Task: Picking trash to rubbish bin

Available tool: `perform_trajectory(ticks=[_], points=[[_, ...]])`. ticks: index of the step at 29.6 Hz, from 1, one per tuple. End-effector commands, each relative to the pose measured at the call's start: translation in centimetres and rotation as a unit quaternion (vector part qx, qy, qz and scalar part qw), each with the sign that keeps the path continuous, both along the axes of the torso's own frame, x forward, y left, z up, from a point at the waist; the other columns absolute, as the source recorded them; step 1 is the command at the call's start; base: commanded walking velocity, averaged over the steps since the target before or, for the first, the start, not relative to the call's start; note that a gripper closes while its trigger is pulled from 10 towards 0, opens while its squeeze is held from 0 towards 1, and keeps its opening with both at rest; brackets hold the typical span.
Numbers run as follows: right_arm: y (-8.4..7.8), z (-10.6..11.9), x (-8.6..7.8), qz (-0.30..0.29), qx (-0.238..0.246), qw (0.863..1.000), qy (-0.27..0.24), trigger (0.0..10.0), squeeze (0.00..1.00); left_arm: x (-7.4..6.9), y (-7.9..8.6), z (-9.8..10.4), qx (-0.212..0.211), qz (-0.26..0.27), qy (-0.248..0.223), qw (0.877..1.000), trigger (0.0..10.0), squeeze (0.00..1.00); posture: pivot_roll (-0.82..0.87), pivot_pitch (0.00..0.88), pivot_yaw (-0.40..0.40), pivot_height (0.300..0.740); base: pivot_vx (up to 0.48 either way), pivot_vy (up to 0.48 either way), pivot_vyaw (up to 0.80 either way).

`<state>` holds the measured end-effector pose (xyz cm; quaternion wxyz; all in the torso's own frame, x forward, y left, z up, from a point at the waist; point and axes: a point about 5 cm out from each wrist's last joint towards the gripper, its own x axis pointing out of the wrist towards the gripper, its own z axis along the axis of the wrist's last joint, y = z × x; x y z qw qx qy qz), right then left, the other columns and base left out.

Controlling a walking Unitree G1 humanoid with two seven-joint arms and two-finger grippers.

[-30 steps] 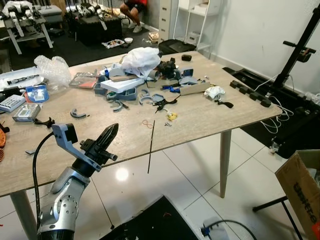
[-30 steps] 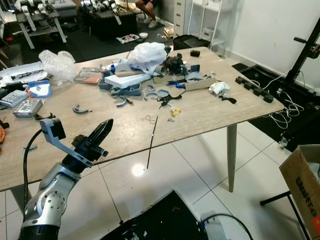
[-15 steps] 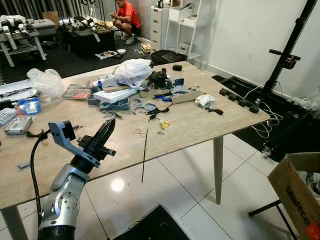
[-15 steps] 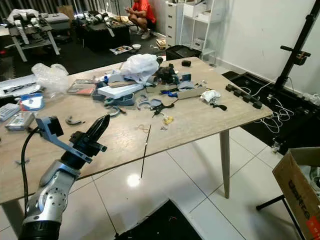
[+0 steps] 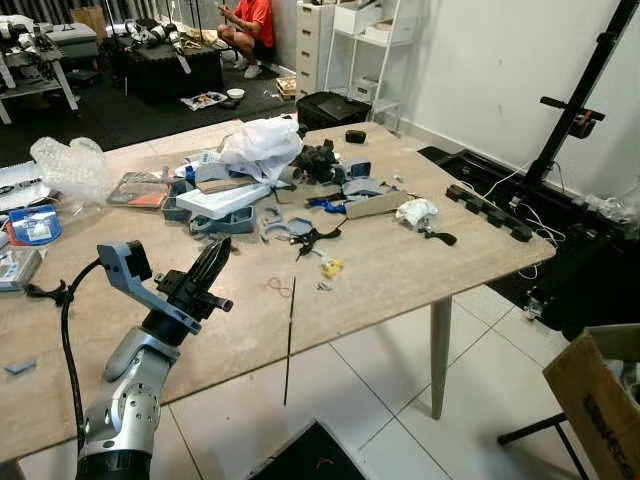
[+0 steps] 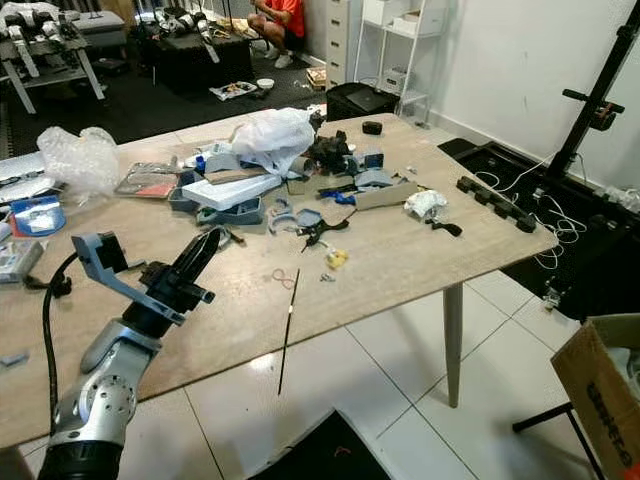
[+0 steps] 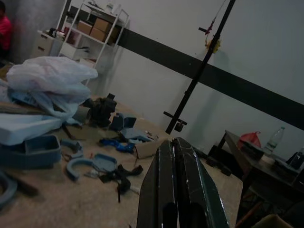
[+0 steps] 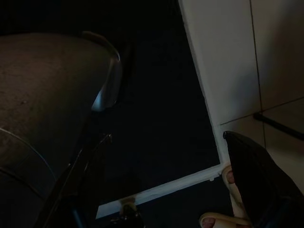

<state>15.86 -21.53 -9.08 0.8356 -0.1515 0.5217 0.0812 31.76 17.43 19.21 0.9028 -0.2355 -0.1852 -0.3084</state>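
Observation:
A wooden table [image 5: 400,270] carries a heap of clutter: a white plastic bag [image 5: 262,140], a crumpled white tissue [image 5: 417,211], a wad of bubble wrap [image 5: 70,168], a small yellow scrap [image 5: 330,267] and several grey and blue plastic parts [image 5: 225,205]. My left gripper [image 5: 220,250] is raised over the table's near left part, pointing toward the heap, its two black fingers [image 7: 175,161] pressed together with nothing between them. My right gripper [image 8: 156,199] hangs in the dark over floor tiles, its two black fingers spread wide open.
A thin black rod [image 5: 290,325] juts over the table's near edge. A cardboard box [image 5: 600,400] stands on the floor at the right. Black stand and cables [image 5: 560,150] lie beyond the table's right end. A person [image 5: 250,20] crouches far back.
The camera has shifted and the table sits a little closer and lower in view. My left arm has moved a little and is still raised, fingers still shut.

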Motion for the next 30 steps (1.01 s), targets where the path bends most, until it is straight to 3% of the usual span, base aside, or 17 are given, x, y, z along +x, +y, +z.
perform_trajectory(ticks=[1,14,19,21,23,26,27,29,30], points=[[-0.3,-0.5,-1.4,0.004,-0.007,1.0,0.024,10.0,0.0,0.1,-0.2,-0.2,0.009,-0.003,0.001,1.0,10.0,0.0,-0.07,0.115,0.022,0.74,0.341,0.0,0.0],[0.0,-0.7,-1.8,0.004,-0.004,1.0,0.027,10.0,0.0,0.1,-0.2,-0.2,0.01,0.0,0.001,1.0,10.0,0.0,-0.08,0.118,0.026,0.74,0.34,0.0,0.0],[0.0,-0.7,-1.8,0.005,-0.004,1.0,0.027,10.0,0.0,0.7,0.3,-0.3,0.017,0.036,0.017,0.999,10.0,0.0,-0.08,0.12,0.025,0.74,0.0,0.0,0.0],[-0.1,-0.7,-1.8,0.005,-0.004,1.0,0.027,10.0,0.0,1.1,1.1,-0.2,0.035,0.077,0.021,0.996,10.0,0.0,-0.08,0.122,0.026,0.74,0.0,0.0,0.0],[-0.1,-0.7,-1.8,0.005,-0.004,1.0,0.027,10.0,0.0,1.1,1.1,-0.2,0.035,0.077,0.021,0.996,10.0,0.0,-0.08,0.122,0.026,0.74,0.0,0.0,0.0],[-0.1,-0.7,-2.0,0.003,-0.004,1.0,0.029,10.0,0.0,2.2,2.3,0.2,0.109,0.167,0.031,0.979,10.0,0.0,-0.09,0.133,0.031,0.74,0.0,0.0,0.0],[-0.1,-0.7,-2.0,0.003,-0.004,1.0,0.029,10.0,0.0,2.2,2.3,0.2,0.109,0.167,0.031,0.979,10.0,0.0,-0.09,0.133,0.031,0.74,0.0,0.0,0.0],[-0.1,-0.8,-2.2,0.002,-0.004,1.0,0.031,10.0,0.0,2.8,2.3,0.4,0.151,0.191,0.034,0.969,10.0,0.0,-0.09,0.137,0.035,0.74,0.0,0.0,0.0],[-0.1,-0.9,-2.5,0.0,-0.003,0.999,0.033,10.0,0.0,3.1,1.9,0.7,0.181,0.202,0.032,0.962,10.0,0.98,-0.09,0.148,0.045,0.74,0.0,0.0,0.0]])
